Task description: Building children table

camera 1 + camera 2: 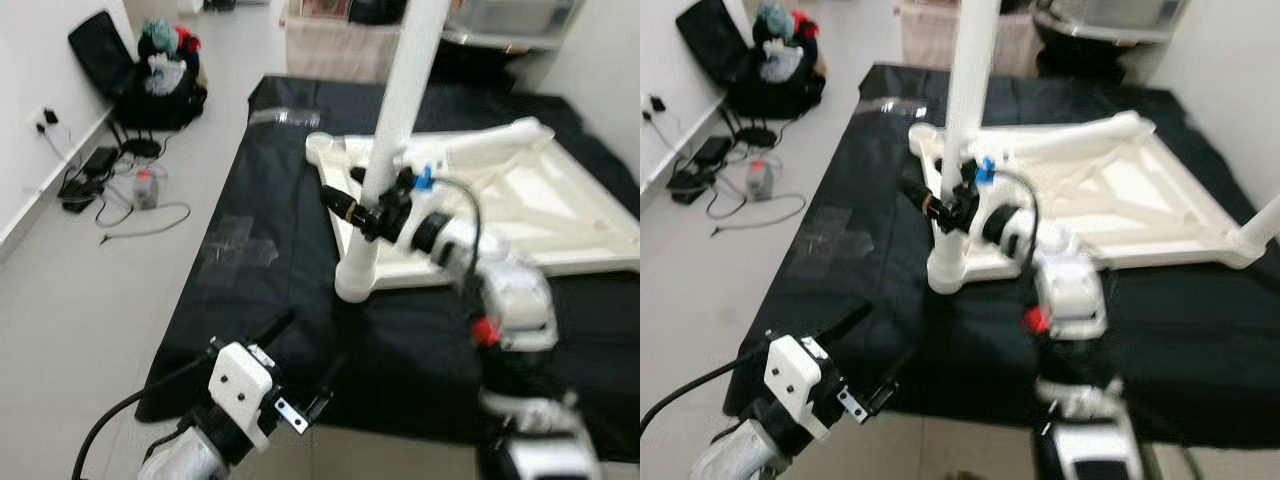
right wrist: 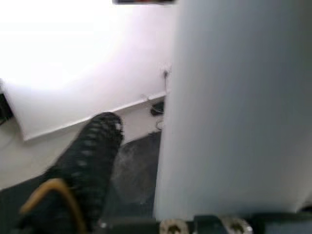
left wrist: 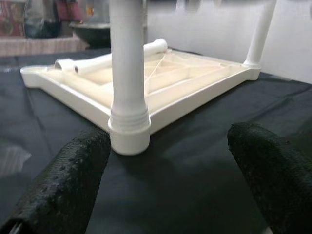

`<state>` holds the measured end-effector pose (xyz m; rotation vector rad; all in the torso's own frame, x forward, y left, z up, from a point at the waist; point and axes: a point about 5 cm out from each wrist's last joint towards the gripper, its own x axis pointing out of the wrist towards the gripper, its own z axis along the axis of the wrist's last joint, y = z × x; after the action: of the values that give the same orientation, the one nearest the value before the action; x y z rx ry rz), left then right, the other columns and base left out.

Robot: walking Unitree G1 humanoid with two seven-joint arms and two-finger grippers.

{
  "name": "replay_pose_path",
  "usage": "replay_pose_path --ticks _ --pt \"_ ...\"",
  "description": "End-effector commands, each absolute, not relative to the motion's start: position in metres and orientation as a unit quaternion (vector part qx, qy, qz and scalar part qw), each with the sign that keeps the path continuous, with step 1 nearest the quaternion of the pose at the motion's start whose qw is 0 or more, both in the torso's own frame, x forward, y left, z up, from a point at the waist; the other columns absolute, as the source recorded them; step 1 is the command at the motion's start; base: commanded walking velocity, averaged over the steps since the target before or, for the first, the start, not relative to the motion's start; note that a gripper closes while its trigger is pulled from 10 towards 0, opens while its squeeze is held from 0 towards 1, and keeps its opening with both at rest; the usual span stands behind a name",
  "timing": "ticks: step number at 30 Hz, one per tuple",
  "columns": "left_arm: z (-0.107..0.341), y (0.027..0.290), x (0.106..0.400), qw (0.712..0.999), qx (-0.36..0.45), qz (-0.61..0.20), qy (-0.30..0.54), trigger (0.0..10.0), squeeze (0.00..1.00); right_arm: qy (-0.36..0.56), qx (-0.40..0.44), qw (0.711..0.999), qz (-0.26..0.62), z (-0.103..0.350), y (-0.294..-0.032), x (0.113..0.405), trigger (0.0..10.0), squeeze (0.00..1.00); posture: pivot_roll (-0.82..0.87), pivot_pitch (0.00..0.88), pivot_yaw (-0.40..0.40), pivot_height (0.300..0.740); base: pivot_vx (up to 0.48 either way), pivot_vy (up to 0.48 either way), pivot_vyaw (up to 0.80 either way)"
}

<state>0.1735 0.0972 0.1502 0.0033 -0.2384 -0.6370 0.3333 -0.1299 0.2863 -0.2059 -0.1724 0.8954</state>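
Black cloth [image 1: 250, 330] at frame centre: your right gripper [image 1: 362, 212] is open around the upright leg [image 1: 400, 120] low; left gripper [image 1: 300, 385], released, sits lower left.

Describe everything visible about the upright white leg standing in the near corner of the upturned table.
The leg is a smooth, cream-white round tube, plastic by its look, standing upright and running out of the top of the picture. Its ribbed lower end sits in the round corner socket of the upturned tabletop, which lies on a black cloth. The right hand is open around it partway up. The left hand waits open, low before the socket, not touching.
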Motion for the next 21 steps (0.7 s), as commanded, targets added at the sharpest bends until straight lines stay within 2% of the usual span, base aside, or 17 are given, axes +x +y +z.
replay_pose_path --ticks 1,2,4,7,8,9,12,13,16,18,21 --pt "0.152 0.095 0.170 0.941 0.000 -0.318 -0.115 10.0 0.00 -0.087 -0.116 0.862 0.486 0.290 -0.130 0.336 10.0 1.00 0.00 0.161 -0.082 0.740 0.000 0.000 0.00" --pt "0.152 0.095 0.170 0.941 0.000 -0.318 -0.115 10.0 0.00 -0.087 -0.116 0.862 0.486 0.290 -0.130 0.336 10.0 1.00 0.00 0.161 -0.082 0.740 0.000 0.000 0.00" --pt "0.152 0.094 0.168 0.941 -0.001 -0.320 -0.114 10.0 0.00 -0.079 -0.138 0.827 0.539 0.295 -0.138 0.343 10.0 1.00 0.00 0.165 -0.078 0.740 0.000 0.000 0.00" --pt "0.152 0.094 0.168 0.941 -0.001 -0.320 -0.114 10.0 0.00 -0.079 -0.138 0.827 0.539 0.295 -0.138 0.343 10.0 1.00 0.00 0.165 -0.078 0.740 0.000 0.000 0.00" --pt "0.153 0.094 0.167 0.940 0.000 -0.321 -0.113 10.0 0.00 -0.068 -0.147 0.811 0.562 0.296 -0.140 0.346 10.0 1.00 0.02 0.171 -0.071 0.740 0.000 0.000 0.00" --pt "0.153 0.095 0.166 0.941 0.001 -0.321 -0.112 10.0 0.00 -0.071 -0.142 0.802 0.576 0.304 -0.140 0.354 10.0 0.00 0.03 0.170 -0.059 0.740 0.000 0.000 0.00" --pt "0.153 0.096 0.166 0.941 0.004 -0.320 -0.109 10.0 0.00 -0.076 -0.123 0.801 0.581 0.315 -0.138 0.364 10.0 0.00 0.03 0.170 -0.059 0.740 0.000 0.000 0.00" --pt "0.152 0.096 0.166 0.941 0.004 -0.320 -0.109 10.0 0.00 -0.076 -0.105 0.797 0.589 0.318 -0.141 0.365 0.0 0.00 0.04 0.169 -0.057 0.740 0.000 0.000 0.00" --pt "0.152 0.097 0.166 0.941 0.004 -0.319 -0.108 10.0 0.00 -0.074 -0.094 0.794 0.596 0.318 -0.144 0.365 0.0 0.00 0.04 0.169 -0.056 0.740 0.000 0.000 0.00" --pt "0.151 0.098 0.169 0.943 0.005 -0.316 -0.108 10.0 0.00 -0.063 -0.077 0.782 0.615 0.308 -0.160 0.356 0.0 0.00 0.03 0.164 -0.053 0.740 0.000 0.000 0.00" --pt "0.151 0.098 0.169 0.943 0.005 -0.315 -0.107 10.0 0.00 -0.061 -0.076 0.779 0.620 0.306 -0.163 0.356 0.0 0.00 0.03 0.164 -0.053 0.740 0.000 0.000 0.00"
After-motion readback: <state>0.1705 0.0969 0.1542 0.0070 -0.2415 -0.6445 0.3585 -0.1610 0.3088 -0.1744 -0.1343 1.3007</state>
